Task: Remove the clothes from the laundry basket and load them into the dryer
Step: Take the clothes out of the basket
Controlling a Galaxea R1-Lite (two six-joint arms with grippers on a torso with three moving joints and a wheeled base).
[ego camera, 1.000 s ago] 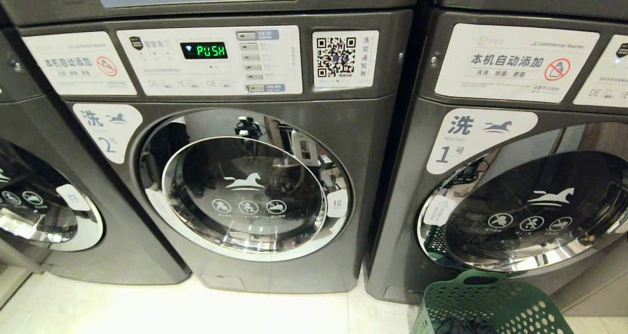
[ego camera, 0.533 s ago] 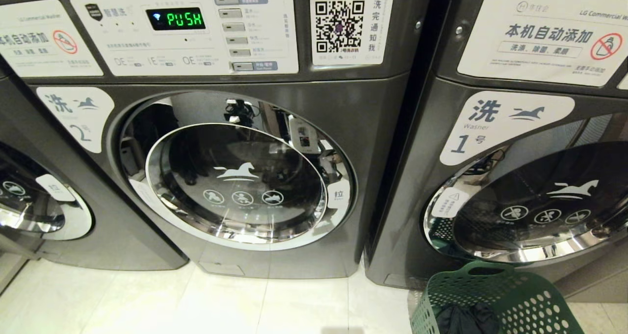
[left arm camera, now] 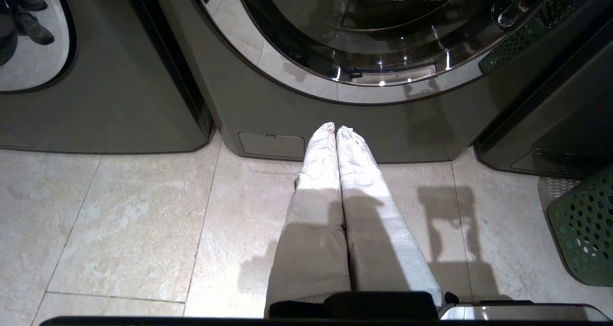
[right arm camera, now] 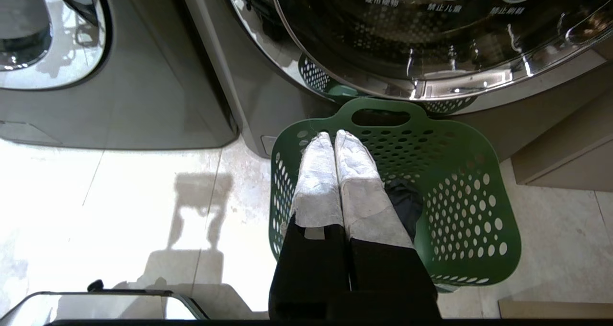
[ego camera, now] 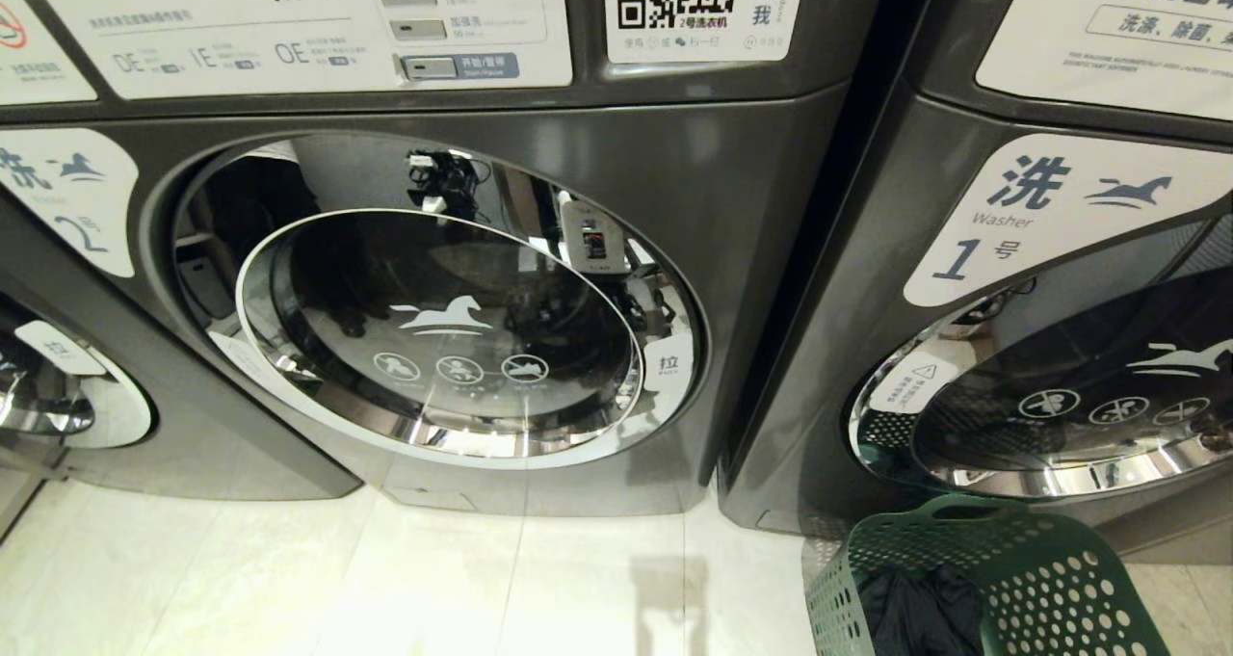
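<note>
Head view: two grey front-loading machines stand side by side, the middle machine (ego camera: 539,280) with its round door (ego camera: 438,333) closed. The green laundry basket (ego camera: 1002,579) sits on the pale tiled floor (ego camera: 385,579) before the right-hand machine (ego camera: 1011,280), dark clothes (ego camera: 915,613) inside; neither arm shows.

Left wrist view: the left gripper (left arm camera: 336,130) hangs above the floor, fingers pressed together and empty, the middle machine's base just beyond its tips, the basket off to one side.

Right wrist view: the right gripper (right arm camera: 334,135) hovers over the basket, fingers together, holding nothing; the clothes lie below and just beside them.
</note>
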